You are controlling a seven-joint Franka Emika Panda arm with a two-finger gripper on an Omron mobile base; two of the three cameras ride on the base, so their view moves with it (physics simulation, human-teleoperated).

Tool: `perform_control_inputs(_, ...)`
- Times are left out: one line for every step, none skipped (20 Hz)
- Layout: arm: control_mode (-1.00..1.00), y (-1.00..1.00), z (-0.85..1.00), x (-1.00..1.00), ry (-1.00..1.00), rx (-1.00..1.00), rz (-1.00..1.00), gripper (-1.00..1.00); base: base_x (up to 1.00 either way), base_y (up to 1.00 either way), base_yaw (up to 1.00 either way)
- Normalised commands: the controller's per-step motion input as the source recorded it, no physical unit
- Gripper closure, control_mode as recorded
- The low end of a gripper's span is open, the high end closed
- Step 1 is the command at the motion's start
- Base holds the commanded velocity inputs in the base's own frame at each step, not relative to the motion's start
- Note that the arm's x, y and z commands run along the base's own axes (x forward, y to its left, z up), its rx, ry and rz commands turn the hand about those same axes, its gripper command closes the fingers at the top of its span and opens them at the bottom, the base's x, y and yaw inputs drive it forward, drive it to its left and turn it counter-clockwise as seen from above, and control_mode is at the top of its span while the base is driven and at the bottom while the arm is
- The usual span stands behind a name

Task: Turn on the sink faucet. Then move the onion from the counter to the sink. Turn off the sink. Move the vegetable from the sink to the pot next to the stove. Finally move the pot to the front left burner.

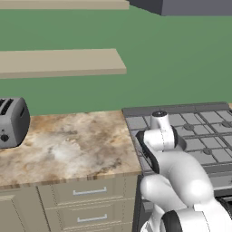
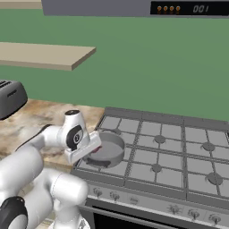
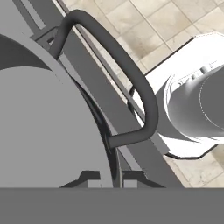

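Jaws pinched together right at the pot [image 2: 108, 151] rim on the stove [image 2: 179, 152] (front-left burner); letting go crooked could tip it.

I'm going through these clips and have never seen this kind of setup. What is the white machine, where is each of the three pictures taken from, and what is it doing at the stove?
The white machine is a rendered robot arm on a driving base. Two cameras ride behind it, looking from its left and its right; the third sits on its hand.

In the right base view the gripper is at the near rim of a grey pot on the front left burner of the stove; something reddish shows just inside. The jaws are shut, seemingly on the rim, though the contact itself is hidden. The hand view shows the pot's side and its dark loop handle from very close.

Left of the stove lies the marbled counter, with a toaster at its far end.
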Motion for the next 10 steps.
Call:
perform_control_inputs(-1.0,0.0,-0.2,0.0,0.03,0.0,0.0,1.0,0.0,0.0,0.0)
perform_control_inputs(-1.0,0.0,-0.21,0.0,0.02,0.0,0.0,1.0,0.0,0.0,0.0)
perform_control_inputs(-1.0,0.0,-0.2,0.0,0.02,0.0,0.0,1.0,0.0,0.0,0.0)
perform_control_inputs(-1.0,0.0,-0.2,0.0,0.02,0.0,0.0,1.0,0.0,0.0,0.0)
perform_control_inputs(-1.0,0.0,-0.19,0.0,0.01,0.0,0.0,1.0,0.0,0.0,0.0)
perform_control_inputs(-1.0,0.0,-0.18,0.0,0.01,0.0,0.0,1.0,0.0,0.0,0.0)
perform_control_inputs(-1.0,0.0,-0.18,0.0,0.01,0.0,0.0,1.0,0.0,0.0,0.0)
perform_control_inputs(-1.0,0.0,-0.18,0.0,0.02,0.0,0.0,1.0,0.0,0.0,0.0)
perform_control_inputs(-1.0,0.0,-0.18,0.01,0.03,0.0,0.0,1.0,0.0,0.0,0.0)
perform_control_inputs(-1.0,0.0,-0.18,0.05,0.04,0.0,0.0,1.0,0.0,0.0,0.0)
